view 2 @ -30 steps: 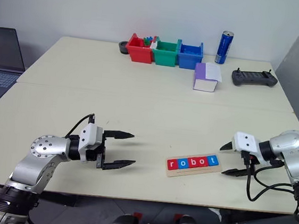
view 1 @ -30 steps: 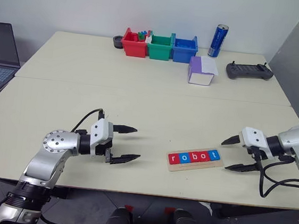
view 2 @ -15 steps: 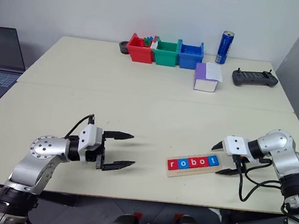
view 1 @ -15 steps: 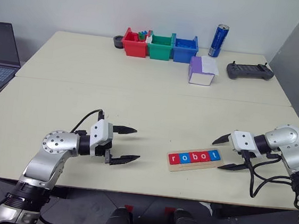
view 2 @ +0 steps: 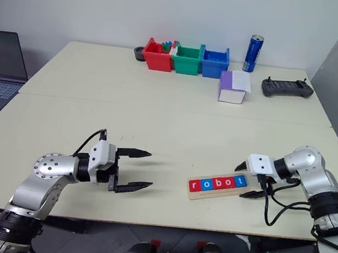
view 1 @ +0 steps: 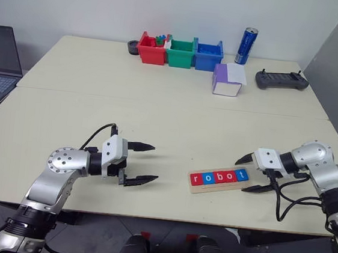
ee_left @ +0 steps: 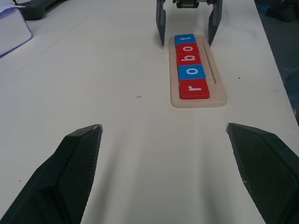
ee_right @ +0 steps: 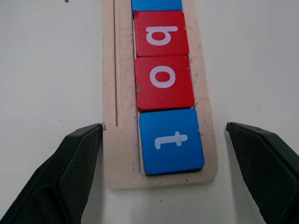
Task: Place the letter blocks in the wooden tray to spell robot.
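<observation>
A broad pale surface (view 1: 169, 120) carries everything. On the robot's left, the silver left arm bends in from the near edge with its forearm lying low over the top, and the left pincer (view 1: 140, 162) points across toward the middle. Its two black fingers are spread wide and it has hold of nothing. On the right, the right arm reaches in from the side, elbow raised and wrist angled down, so the right pincer (view 1: 250, 172) sits at the right end of the wooden tray (view 1: 196, 188). Its fingers are also spread wide and grip nothing; in the right wrist view they stand either side of the tray's end, one tip close against the tray's edge, though contact cannot be told.

The tray lies near the front edge, between the two pincers, slightly tilted. The letter blocks (view 1: 219, 177) sit in it in a touching row, reading r, o, b, o, t in red, blue, red, red, blue.

Along the far edge stand a red bin (view 1: 151, 48), a green bin (view 1: 180, 53), a blue bin (view 1: 208, 56), and a blue can (view 1: 246, 46).
</observation>
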`<state>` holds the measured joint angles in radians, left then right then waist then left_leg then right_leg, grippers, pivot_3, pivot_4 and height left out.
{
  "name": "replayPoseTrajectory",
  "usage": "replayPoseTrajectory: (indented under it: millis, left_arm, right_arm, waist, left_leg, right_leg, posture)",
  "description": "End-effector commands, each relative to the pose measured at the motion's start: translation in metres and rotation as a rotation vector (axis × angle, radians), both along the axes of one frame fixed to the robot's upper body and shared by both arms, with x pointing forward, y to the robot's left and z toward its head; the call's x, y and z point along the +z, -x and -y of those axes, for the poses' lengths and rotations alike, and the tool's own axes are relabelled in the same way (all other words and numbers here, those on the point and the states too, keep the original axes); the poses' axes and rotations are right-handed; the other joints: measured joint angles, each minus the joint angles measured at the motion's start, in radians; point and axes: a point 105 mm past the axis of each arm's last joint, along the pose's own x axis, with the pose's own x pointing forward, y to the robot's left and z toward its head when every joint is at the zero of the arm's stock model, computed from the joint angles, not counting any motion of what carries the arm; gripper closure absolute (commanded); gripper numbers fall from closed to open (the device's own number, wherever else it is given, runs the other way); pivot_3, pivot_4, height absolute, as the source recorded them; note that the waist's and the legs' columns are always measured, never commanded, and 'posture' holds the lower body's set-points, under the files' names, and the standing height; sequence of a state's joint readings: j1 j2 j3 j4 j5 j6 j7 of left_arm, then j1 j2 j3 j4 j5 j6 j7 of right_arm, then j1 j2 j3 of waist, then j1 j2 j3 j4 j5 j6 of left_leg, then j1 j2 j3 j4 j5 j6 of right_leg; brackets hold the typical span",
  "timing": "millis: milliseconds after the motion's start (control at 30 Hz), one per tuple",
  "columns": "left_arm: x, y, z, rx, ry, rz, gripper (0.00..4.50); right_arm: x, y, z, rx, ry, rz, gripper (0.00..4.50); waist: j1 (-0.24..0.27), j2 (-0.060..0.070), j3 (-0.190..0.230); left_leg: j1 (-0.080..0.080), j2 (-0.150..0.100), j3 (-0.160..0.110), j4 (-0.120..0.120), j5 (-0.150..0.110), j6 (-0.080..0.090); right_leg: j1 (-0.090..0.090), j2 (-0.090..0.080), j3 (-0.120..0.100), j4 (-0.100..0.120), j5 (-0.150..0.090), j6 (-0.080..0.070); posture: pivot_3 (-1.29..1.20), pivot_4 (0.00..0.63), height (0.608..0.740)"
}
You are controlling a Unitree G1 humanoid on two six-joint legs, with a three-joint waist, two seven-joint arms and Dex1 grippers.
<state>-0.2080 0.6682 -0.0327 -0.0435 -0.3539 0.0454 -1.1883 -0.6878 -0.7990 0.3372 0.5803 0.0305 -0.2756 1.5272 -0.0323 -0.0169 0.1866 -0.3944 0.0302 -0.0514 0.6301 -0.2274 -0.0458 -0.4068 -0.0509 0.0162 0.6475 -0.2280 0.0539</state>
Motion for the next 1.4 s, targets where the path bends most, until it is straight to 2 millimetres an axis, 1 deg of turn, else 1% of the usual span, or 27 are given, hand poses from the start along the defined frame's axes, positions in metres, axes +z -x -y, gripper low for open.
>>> replayPoseTrajectory:
  millis: [33, 367, 500, 533, 567, 633, 767, 900, 1033, 1100, 1233, 1400]
  left_arm:
    - [0.011, 0.002, 0.0, -0.003, 0.001, 0.044, 0.0]
    - [0.01, 0.005, -0.003, 0.016, -0.002, 0.037, 0.0]
    - [0.011, 0.004, -0.001, 0.014, -0.002, 0.04, 0.0]
    - [0.011, 0.004, -0.001, 0.013, -0.002, 0.04, 0.0]
    - [0.011, 0.004, -0.001, 0.013, -0.003, 0.041, 0.0]
    - [0.011, 0.003, -0.001, 0.013, -0.003, 0.042, 0.0]
    - [0.011, 0.003, -0.001, 0.012, -0.003, 0.042, 0.0]
    - [0.011, 0.003, -0.001, 0.014, -0.002, 0.041, 0.0]
    - [0.011, 0.003, -0.002, 0.014, -0.001, 0.04, 0.0]
    - [0.011, 0.003, -0.002, 0.014, -0.001, 0.041, 0.0]
    - [0.011, 0.003, -0.002, 0.014, -0.001, 0.043, 0.0]
    - [0.01, 0.003, -0.002, 0.014, -0.001, 0.041, 0.0]
  right_arm:
    - [0.004, 0.002, 0.0, 0.052, 0.02, -0.022, 0.02]
    - [-0.003, 0.012, 0.0, 0.08, 0.036, -0.069, 0.02]
    - [-0.007, 0.012, -0.002, 0.063, 0.043, -0.101, 0.02]
    - [-0.007, 0.011, -0.002, 0.055, 0.038, -0.104, 0.38]
    - [-0.007, 0.011, -0.003, 0.051, 0.033, -0.106, 0.5]
    - [-0.007, 0.01, -0.005, 0.036, 0.013, -0.105, 1.09]
    - [-0.004, 0.005, -0.009, 0.0, -0.025, -0.091, 1.1]
    - [-0.002, 0.009, -0.013, -0.016, -0.025, -0.111, 1.1]
    - [0.004, 0.007, -0.023, -0.081, -0.047, -0.112, 1.1]
    - [0.003, 0.006, -0.024, -0.127, -0.022, -0.11, 1.1]
    - [0.008, 0.003, -0.027, -0.19, -0.003, -0.068, 1.1]
    - [0.014, 0.001, -0.026, -0.254, -0.003, -0.005, 1.1]
  waist:
    - [0.0, 0.0, 0.0]
    - [0.0, 0.0, 0.0]
    - [0.0, 0.0, 0.0]
    - [0.0, 0.0, 0.0]
    - [0.0, 0.0, 0.0]
    - [-0.001, 0.0, 0.0]
    - [-0.001, 0.0, 0.0]
    - [-0.002, 0.0, 0.0]
    - [-0.001, 0.0, 0.0]
    - [-0.001, 0.0, 0.0]
    - [0.0, 0.0, 0.0]
    - [0.001, 0.0, 0.0]
  left_leg:
    - [0.0, 0.0, 0.0, 0.0, 0.0, 0.0]
    - [0.0, 0.0, 0.0, 0.0, 0.0, 0.0]
    - [0.0, 0.0, 0.0, 0.0, 0.0, 0.0]
    - [0.0, 0.0, 0.0, 0.0, 0.0, 0.0]
    - [0.0, 0.0, 0.0, 0.0, 0.0, 0.0]
    - [0.001, 0.0, 0.0, 0.0, 0.0, 0.0]
    - [0.002, 0.0, 0.0, 0.0, 0.0, 0.0]
    - [0.002, 0.0, 0.0, 0.0, 0.0, 0.0]
    - [0.002, 0.0, 0.0, 0.0, 0.0, 0.0]
    - [0.001, 0.0, 0.0, 0.0, 0.0, 0.0]
    - [0.001, 0.0, 0.0, 0.0, 0.0, 0.0]
    - [0.001, 0.0, 0.0, 0.0, 0.0, 0.0]
  right_leg:
    - [0.0, 0.0, 0.0, 0.0, 0.0, 0.0]
    - [0.0, 0.0, 0.0, 0.0, 0.0, 0.0]
    - [0.0, 0.0, 0.0, 0.0, 0.0, 0.0]
    - [0.0, 0.0, 0.0, 0.0, 0.0, 0.0]
    - [0.0, 0.0, 0.0, 0.0, 0.0, 0.0]
    - [0.001, 0.0, 0.0, 0.0, 0.0, 0.0]
    - [0.001, 0.0, 0.0, 0.001, 0.0, 0.0]
    - [0.001, 0.0, 0.0, 0.001, 0.0, 0.0]
    - [0.001, 0.0, 0.0, 0.001, 0.0, 0.0]
    - [0.001, 0.0, 0.0, 0.001, 0.0, 0.0]
    - [0.001, 0.0, 0.0, 0.001, -0.002, 0.004]
    - [0.001, 0.0, 0.0, 0.001, -0.002, 0.004]
  posture:
    - [0.0, 0.15, 0.74]
    - [0.0, 0.15, 0.74]
    - [0.0, 0.15, 0.74]
    - [0.0, 0.15, 0.74]
    - [0.0, 0.15, 0.74]
    - [0.0, 0.15, 0.74]
    - [0.0, 0.15, 0.74]
    - [0.0, 0.15, 0.74]
    - [0.0, 0.15, 0.74]
    - [0.0, 0.15, 0.74]
    - [0.0, 0.15, 0.74]
    - [0.0, 0.15, 0.74]
